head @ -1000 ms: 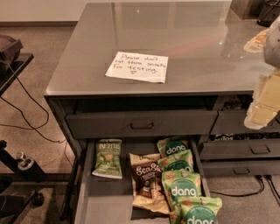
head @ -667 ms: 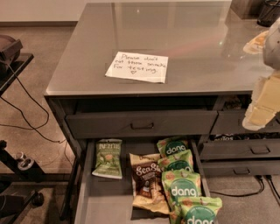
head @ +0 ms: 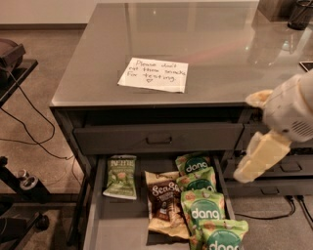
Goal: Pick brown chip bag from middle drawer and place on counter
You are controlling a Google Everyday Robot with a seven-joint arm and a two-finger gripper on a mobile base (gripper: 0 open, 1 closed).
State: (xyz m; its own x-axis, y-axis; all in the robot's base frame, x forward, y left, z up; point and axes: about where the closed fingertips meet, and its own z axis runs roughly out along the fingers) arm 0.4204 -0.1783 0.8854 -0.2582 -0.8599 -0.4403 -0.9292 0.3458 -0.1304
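Observation:
The brown chip bag (head: pixel 165 205) lies flat in the open middle drawer (head: pixel 117 222), between a green bag with pale lettering (head: pixel 121 177) and a stack of green "dang" bags (head: pixel 203 211). The glossy grey counter (head: pixel 205 39) above carries a white handwritten note (head: pixel 154 74). My cream gripper (head: pixel 250 134) hangs at the right, in front of the cabinet's right edge, above and to the right of the drawer. Its fingers are spread apart and hold nothing. It is well clear of the brown bag.
A closed drawer with a slot handle (head: pixel 159 139) sits just above the open one. Narrower handled drawers (head: pixel 291 168) are behind the gripper on the right. A black stand with cables (head: pixel 14 97) is on the left. Dark objects (head: pixel 298 12) stand at the counter's back right.
My gripper has moved down and to the left, from beside the counter's right edge towards the drawer fronts. The bags and drawer have not moved.

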